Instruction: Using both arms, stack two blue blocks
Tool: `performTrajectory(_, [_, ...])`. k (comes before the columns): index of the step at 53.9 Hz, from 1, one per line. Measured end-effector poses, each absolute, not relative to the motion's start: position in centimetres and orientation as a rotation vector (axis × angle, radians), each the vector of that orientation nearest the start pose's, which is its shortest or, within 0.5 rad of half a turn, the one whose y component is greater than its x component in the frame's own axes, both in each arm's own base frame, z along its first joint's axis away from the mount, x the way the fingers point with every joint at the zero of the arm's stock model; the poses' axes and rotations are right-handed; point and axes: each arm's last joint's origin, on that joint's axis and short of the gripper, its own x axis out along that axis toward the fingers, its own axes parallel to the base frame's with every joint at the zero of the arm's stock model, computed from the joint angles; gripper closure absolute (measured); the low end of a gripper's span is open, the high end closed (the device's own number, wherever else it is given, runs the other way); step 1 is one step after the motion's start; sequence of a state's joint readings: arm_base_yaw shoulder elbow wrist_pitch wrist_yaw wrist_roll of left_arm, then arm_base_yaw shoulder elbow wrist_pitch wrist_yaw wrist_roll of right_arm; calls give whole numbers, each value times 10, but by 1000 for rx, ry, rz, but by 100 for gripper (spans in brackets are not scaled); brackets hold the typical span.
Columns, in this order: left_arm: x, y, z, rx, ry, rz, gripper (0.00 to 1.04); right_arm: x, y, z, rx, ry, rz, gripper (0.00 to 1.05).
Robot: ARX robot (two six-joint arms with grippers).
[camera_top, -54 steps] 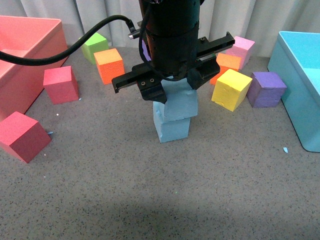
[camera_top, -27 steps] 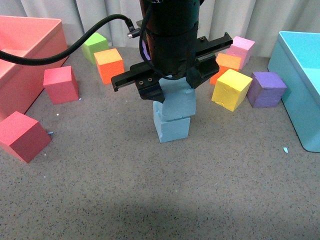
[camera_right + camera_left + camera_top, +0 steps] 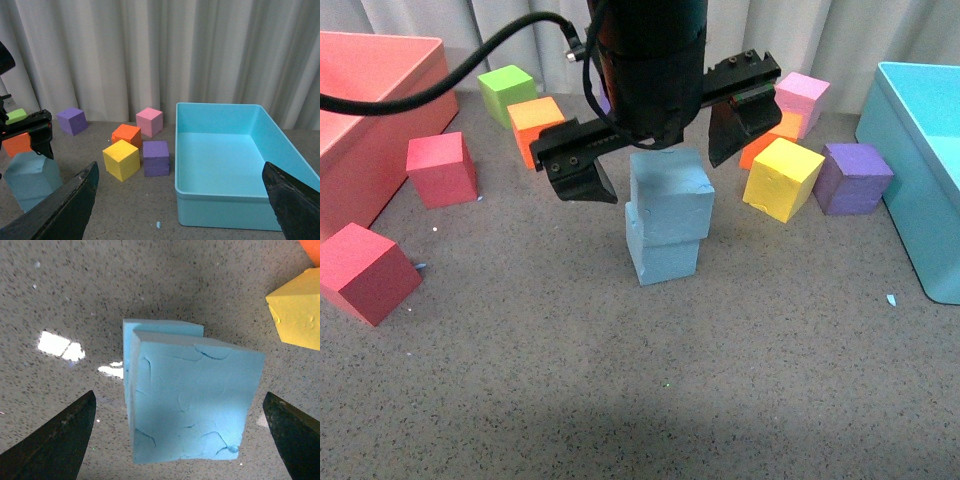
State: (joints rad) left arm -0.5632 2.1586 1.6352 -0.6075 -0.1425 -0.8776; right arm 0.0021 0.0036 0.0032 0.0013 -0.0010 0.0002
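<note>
Front view: at frame centre the top blue block (image 3: 669,196) sits slightly askew on the lower blue block (image 3: 663,257) on the tabletop (image 3: 620,380). The left hand (image 3: 660,150) hangs over them, fingers spread clear of both sides.

Left wrist view: same gap.

Right wrist view: the right hand (image 3: 182,195) is apart, likely empty.

Even, soft overhead light; sharp pictures, bright glare patches on the table (image 3: 56,344).
</note>
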Motion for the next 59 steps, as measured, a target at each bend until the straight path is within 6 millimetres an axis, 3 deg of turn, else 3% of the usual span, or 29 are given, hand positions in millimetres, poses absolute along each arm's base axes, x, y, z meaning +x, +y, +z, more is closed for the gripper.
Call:
performTrajectory(8, [381,-231,179,-314,1059,92,7,98,0,164,0,-1,3,9])
performTrajectory(13, [368,-206,159,-85,660,77,26,98,0,164,0,-1,4,9])
performTrajectory(19, [342,-167,144,16,451,14,42,98,0,164,0,-1,0,9])
performTrajectory(22, [327,-146,147,9,308,-3,51,98,0,164,0,-1,0,9])
performTrajectory(29, [296,-106,175,-62,-23,-7,72,98,0,164,0,-1,3,9])
performTrajectory(38, [256,-70,162,-23,9,-2,101,98,0,164,0,-1,4,9])
performTrajectory(59, [201,-30,161,-10,16,1,101,98,0,164,0,-1,4,9])
